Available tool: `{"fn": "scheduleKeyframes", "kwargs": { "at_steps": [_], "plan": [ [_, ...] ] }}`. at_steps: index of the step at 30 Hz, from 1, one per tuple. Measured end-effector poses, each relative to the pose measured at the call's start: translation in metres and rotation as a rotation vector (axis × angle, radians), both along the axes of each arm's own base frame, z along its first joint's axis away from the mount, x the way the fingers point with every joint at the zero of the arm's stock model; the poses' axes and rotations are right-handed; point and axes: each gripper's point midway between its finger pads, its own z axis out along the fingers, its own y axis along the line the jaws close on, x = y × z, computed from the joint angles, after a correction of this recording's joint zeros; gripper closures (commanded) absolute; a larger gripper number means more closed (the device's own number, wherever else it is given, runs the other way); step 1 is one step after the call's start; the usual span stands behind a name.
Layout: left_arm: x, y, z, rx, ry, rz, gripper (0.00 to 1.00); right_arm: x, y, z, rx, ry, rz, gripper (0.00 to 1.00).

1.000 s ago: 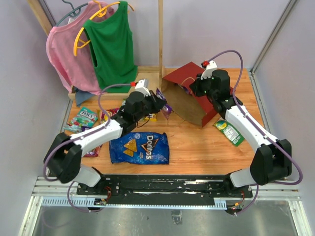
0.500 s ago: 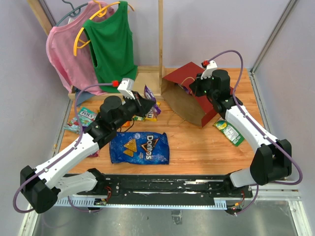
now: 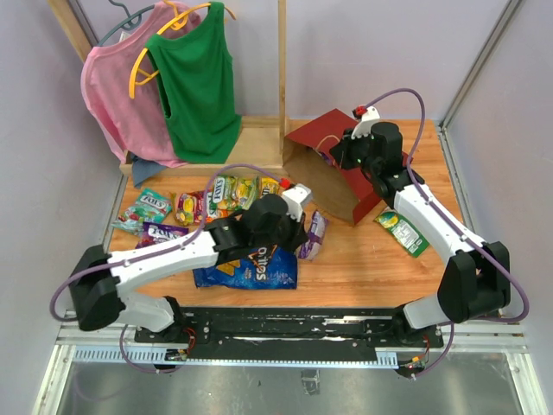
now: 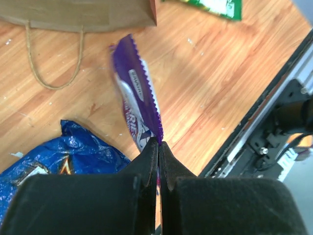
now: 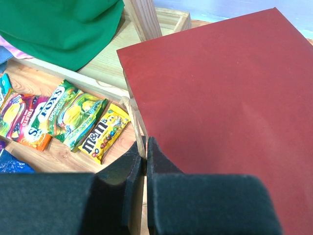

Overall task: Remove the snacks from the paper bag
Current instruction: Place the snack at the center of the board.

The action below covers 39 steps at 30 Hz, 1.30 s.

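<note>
Along the left side of the wooden table (image 3: 363,259) small snacks lie flat in a loose row: a green pack (image 3: 152,205), a purple pack (image 3: 161,232) just in front of it, a red-orange pack (image 3: 188,207), green-and-yellow packs (image 3: 229,192) and a yellow M&M's pack (image 3: 269,186). Behind them a pink top (image 3: 117,95) and a green top (image 3: 199,82) hang on a wooden rack.

Nearer the front edge lies the blue Doritos bag (image 3: 259,270), its upper part crossed by the left arm. The left gripper (image 4: 157,147) is clamped on the serrated edge of a purple packet (image 4: 136,105), which sticks out over the wood just right of the Doritos bag. Whether it touches the table cannot be told.

Right of centre sits the red paper bag (image 3: 341,173), tipped with its mouth toward the left. The right gripper (image 5: 145,149) pinches its upper rim, fingers closed. A green packet (image 3: 402,232) lies on the table beside the bag's right corner.
</note>
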Motion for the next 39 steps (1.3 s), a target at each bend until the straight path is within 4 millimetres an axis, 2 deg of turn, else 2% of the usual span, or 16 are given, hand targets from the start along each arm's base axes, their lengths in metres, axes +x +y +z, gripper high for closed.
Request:
{"fn": "scheduleKeyframes", "kwargs": {
  "at_steps": [3,6,10,16,20,26,29,32,35,37,39],
  "plan": [
    [0.002,-0.015,-0.024,0.098,0.013,-0.024,1.00,0.000,0.000,0.000,0.000,0.000,0.000,0.96],
    [0.007,-0.027,-0.038,0.166,0.010,-0.032,0.99,0.000,0.000,0.000,0.000,-0.001,-0.001,0.96],
    [0.005,-0.039,-0.044,0.199,-0.007,-0.053,0.99,0.000,0.000,0.000,-0.001,0.000,-0.001,0.96],
    [0.004,-0.037,-0.045,0.216,-0.015,-0.055,1.00,0.000,0.000,0.000,-0.001,-0.001,-0.001,0.96],
    [0.006,-0.024,-0.032,0.220,-0.045,-0.014,0.99,0.000,0.000,0.000,0.000,-0.001,-0.001,0.96],
    [0.011,0.006,0.013,0.181,-0.122,0.081,0.99,0.000,0.000,0.000,0.000,0.000,0.000,0.97],
    [0.015,0.011,0.017,0.191,-0.138,0.113,0.99,0.000,0.000,0.000,0.001,0.001,0.000,0.97],
    [0.019,0.000,-0.008,0.255,-0.111,0.108,1.00,0.000,0.000,0.000,0.001,0.001,0.000,0.97],
    [0.016,-0.027,-0.052,0.336,-0.059,0.052,0.99,0.000,0.000,0.000,0.001,0.001,-0.001,0.97],
    [0.006,-0.052,-0.087,0.391,-0.016,-0.014,0.99,0.000,0.000,0.000,0.000,0.002,-0.001,0.97],
    [-0.002,-0.067,-0.116,0.437,0.019,-0.066,1.00,0.000,0.000,0.000,0.000,0.002,0.000,0.97]
  ]
}}
